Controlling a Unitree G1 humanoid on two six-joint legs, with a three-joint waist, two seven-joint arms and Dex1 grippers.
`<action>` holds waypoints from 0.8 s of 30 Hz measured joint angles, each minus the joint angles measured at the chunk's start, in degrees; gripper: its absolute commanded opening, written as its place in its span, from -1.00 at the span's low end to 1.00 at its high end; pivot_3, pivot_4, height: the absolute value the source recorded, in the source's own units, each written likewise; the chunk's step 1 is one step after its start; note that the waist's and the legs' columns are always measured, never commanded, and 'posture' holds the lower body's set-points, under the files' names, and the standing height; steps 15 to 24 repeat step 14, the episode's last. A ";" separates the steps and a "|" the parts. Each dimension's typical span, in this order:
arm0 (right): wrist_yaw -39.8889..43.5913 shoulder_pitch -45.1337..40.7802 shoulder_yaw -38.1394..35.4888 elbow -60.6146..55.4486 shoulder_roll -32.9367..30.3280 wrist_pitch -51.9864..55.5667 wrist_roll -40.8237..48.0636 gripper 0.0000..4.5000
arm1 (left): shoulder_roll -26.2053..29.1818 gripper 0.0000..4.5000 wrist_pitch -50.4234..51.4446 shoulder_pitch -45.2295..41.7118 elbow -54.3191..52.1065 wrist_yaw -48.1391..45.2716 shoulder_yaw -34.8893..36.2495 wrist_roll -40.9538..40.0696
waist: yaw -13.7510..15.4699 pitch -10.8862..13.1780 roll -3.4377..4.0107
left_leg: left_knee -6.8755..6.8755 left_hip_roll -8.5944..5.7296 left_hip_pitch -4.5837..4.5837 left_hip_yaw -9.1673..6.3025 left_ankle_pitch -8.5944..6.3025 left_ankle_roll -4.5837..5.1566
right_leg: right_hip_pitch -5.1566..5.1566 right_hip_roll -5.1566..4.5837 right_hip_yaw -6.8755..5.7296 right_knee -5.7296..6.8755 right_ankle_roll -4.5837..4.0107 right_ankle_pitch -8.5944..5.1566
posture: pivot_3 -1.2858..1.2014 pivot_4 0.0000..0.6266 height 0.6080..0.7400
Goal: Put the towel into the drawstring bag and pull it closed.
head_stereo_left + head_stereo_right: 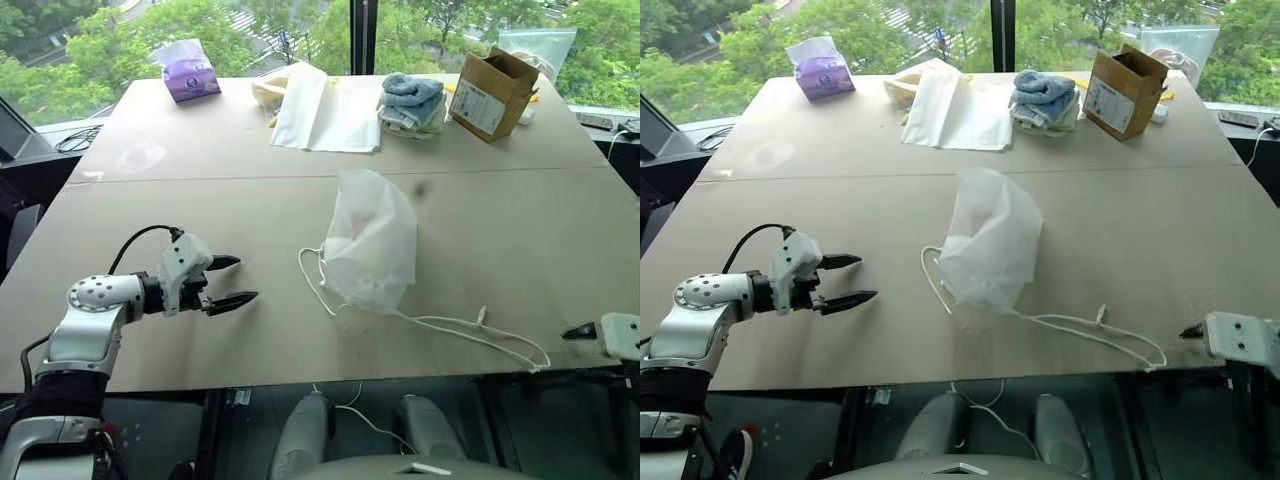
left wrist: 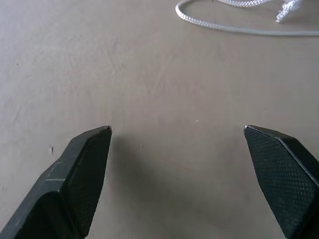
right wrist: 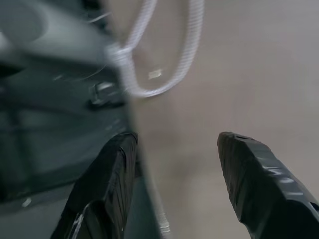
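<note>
The drawstring bag [image 1: 372, 240] lies mid-table [image 1: 200, 200], cords [image 1: 470, 335] trailing toward the near edge. Both the left gripper [image 1: 228, 281] and the right gripper [image 3: 177, 144] gape empty.

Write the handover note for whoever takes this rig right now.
Left gripper: jaws open, empty, low over the table, left of the bag.
Right gripper: jaws open, empty, at the table's near right edge, by the cord ends.
Drawstring bag: lying mid-table, bulging, mouth wide, toward the robot; cords trail to the near right edge.
Done: nothing yet; the mouth is not drawn in, and no towel shows through the fabric.
Left: put the towel in the bag, then pull it closed.
</note>
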 measured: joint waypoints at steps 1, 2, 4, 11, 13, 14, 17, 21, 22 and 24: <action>-1.83 -2.50 -0.49 0.03 1.92 3.39 2.77 0.23 | -0.09 0.95 -0.34 -0.03 -0.33 0.01 0.00 0.00 | -0.01 0.00 0.00 | 0.01 0.00 0.00 -0.03 0.00 0.00 | 0.01 0.00 -0.03 0.01 0.00 0.00 | 0.03 -0.52 1.00; -2.89 -3.58 -0.87 0.22 2.80 5.09 4.05 0.23 | -0.09 0.95 -0.67 0.01 -0.34 0.01 0.05 -0.01 | 0.15 0.00 0.00 | 0.00 0.00 -0.01 -0.07 0.00 0.00 | 0.01 0.00 -0.06 0.01 0.00 0.00 | 0.03 -0.52 1.00; -4.77 -4.88 -2.10 1.78 4.22 7.38 5.52 0.23 | -0.08 0.95 -1.25 0.48 -0.36 0.05 0.29 0.00 | 0.47 0.01 0.00 | -0.02 -0.01 -0.06 -0.18 0.00 -0.01 | 0.00 -0.01 -0.15 -0.02 0.00 0.00 | 0.03 -0.52 1.00; -1.61 -2.78 -5.37 2.78 8.46 14.99 15.20 0.23 | -0.10 0.95 -2.34 2.13 -1.62 0.99 0.29 0.22 | 1.51 0.05 0.08 | -0.08 -0.07 -0.17 -0.31 -0.02 0.02 | 0.00 -0.07 -0.25 -0.09 -0.01 0.00 | 0.03 -0.52 1.00; 0.15 -1.83 -5.44 4.75 9.02 14.97 16.17 0.23 | -0.10 0.95 -2.32 2.14 -1.61 1.65 0.28 0.38 | 1.63 0.06 0.09 | -0.06 -0.08 -0.12 -0.26 -0.03 0.02 | 0.01 -0.07 -0.22 -0.09 -0.01 0.00 | 0.03 -0.52 1.00; 0.66 -1.55 -5.44 5.66 9.37 14.90 16.41 0.23 | -0.10 0.95 -2.32 2.19 -1.62 1.78 0.27 0.43 | 1.63 0.06 0.09 | -0.06 -0.07 -0.12 -0.25 -0.03 0.02 | 0.01 -0.06 -0.21 -0.09 0.00 0.00 | 0.03 -0.52 1.00; 0.66 -1.55 -5.44 5.66 9.37 14.90 16.41 0.23 | -0.10 0.95 -2.32 2.19 -1.62 1.78 0.27 0.43 | 1.63 0.06 0.09 | -0.06 -0.07 -0.12 -0.25 -0.03 0.02 | 0.01 -0.06 -0.21 -0.09 0.00 0.00 | 0.03 -0.52 1.00; 0.66 -1.55 -5.44 5.66 9.37 14.90 16.41 0.23 | -0.10 0.95 -2.32 2.19 -1.62 1.78 0.27 0.43 | 1.63 0.06 0.09 | -0.06 -0.07 -0.12 -0.25 -0.03 0.02 | 0.01 -0.06 -0.21 -0.09 0.00 0.00 | 0.03 -0.52 1.00; 0.66 -1.55 -5.44 5.66 9.37 14.90 16.41 0.23 | -0.10 0.95 -2.32 2.19 -1.62 1.78 0.27 0.43 | 1.63 0.06 0.09 | -0.06 -0.07 -0.12 -0.25 -0.03 0.02 | 0.01 -0.06 -0.21 -0.09 0.00 0.00 | 0.03 -0.52 1.00; 0.66 -1.55 -5.44 5.66 9.37 14.90 16.41 0.23 | -0.10 0.95 -2.32 2.19 -1.62 1.78 0.27 0.43 | 1.63 0.06 0.09 | -0.06 -0.07 -0.12 -0.25 -0.03 0.02 | 0.01 -0.06 -0.21 -0.09 0.00 0.00 | 0.03 -0.52 1.00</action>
